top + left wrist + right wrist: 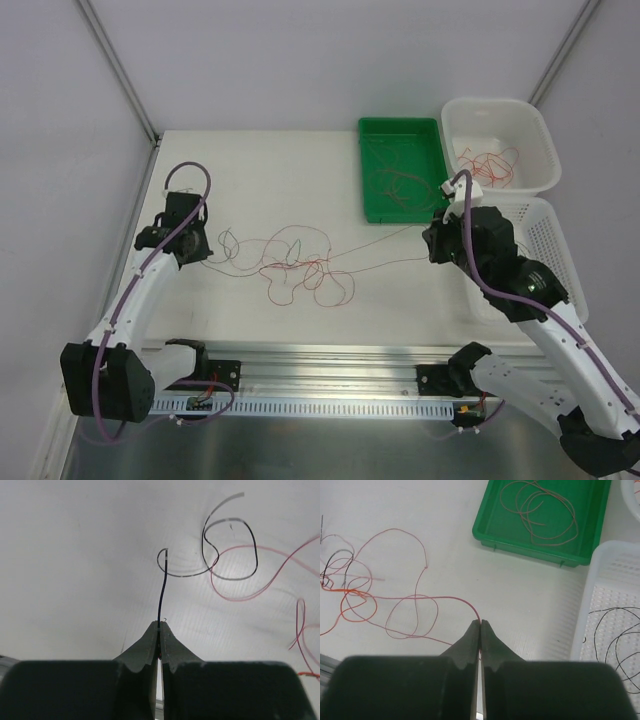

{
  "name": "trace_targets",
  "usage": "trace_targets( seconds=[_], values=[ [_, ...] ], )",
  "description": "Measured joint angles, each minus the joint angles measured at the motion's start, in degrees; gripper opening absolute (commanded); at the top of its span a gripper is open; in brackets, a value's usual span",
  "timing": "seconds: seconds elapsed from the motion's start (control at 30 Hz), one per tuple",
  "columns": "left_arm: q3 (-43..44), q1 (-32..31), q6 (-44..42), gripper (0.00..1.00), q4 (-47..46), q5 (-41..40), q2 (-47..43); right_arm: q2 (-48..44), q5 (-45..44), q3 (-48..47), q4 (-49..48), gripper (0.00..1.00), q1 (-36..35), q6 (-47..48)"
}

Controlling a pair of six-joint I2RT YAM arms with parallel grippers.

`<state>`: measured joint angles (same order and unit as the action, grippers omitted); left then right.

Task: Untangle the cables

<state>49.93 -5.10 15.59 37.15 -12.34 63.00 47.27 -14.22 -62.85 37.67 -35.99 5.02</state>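
Note:
A tangle of thin red, orange and dark cables (290,265) lies in loose loops on the white table between my arms. My left gripper (203,252) is at its left end, shut on a dark cable (162,592) that rises from the pinched fingertips (160,626) into a loop. My right gripper (428,256) is at the right end, shut on a red cable (440,598) that runs from its tips (480,623) left into the tangle (355,597). Both jaws stand pressed together.
A green tray (400,124) with brownish-red wires stands at the back right, also in the right wrist view (520,547). A white bin (495,103) holds red and orange wires. A white perforated basket (610,580) under my right arm holds black wires (615,630).

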Motion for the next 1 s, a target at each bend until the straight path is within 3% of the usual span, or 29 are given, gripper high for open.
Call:
trace_targets(
  seconds=[0.3, 0.5, 0.67, 0.8, 0.87, 0.9, 1.0],
  values=[
    [17.99, 1.49, 0.0, 0.0, 3.93, -10.69, 0.48, 1.44, -2.03, 4.09, 3.5, 0.01, 6.99, -1.53],
    [29.07, 1.86, -0.07, 0.0, 5.09, -11.04, 0.5, 2.32, -1.36, 6.47, 4.61, 0.01, 10.23, -2.16],
    [34.69, 1.86, 0.07, 0.0, 6.38, -1.75, -0.02, 4.79, 2.19, 8.15, 4.55, 0.01, 10.29, -2.21],
    [38.53, 2.21, 1.57, 0.0, 6.95, 15.56, -0.52, 9.25, 8.35, 9.6, 1.4, 0.02, 10.29, -2.75],
    [39.74, 2.19, 2.29, 0.0, 6.82, 24.02, -0.68, 10.54, 11.41, 11.21, -0.61, 0.1, 10.01, -3.3],
    [39.78, 2.16, 2.89, 0.0, 6.82, 27.65, -0.94, 11.3, 12.85, 11.93, -1.38, 0.25, 9.68, -3.85],
    [38.47, 2.16, 3.45, 0.0, 6.75, 32.41, -1.7, 14.08, 14.88, 12.17, -3.02, 0.47, 7.74, -5.22]
  ],
)
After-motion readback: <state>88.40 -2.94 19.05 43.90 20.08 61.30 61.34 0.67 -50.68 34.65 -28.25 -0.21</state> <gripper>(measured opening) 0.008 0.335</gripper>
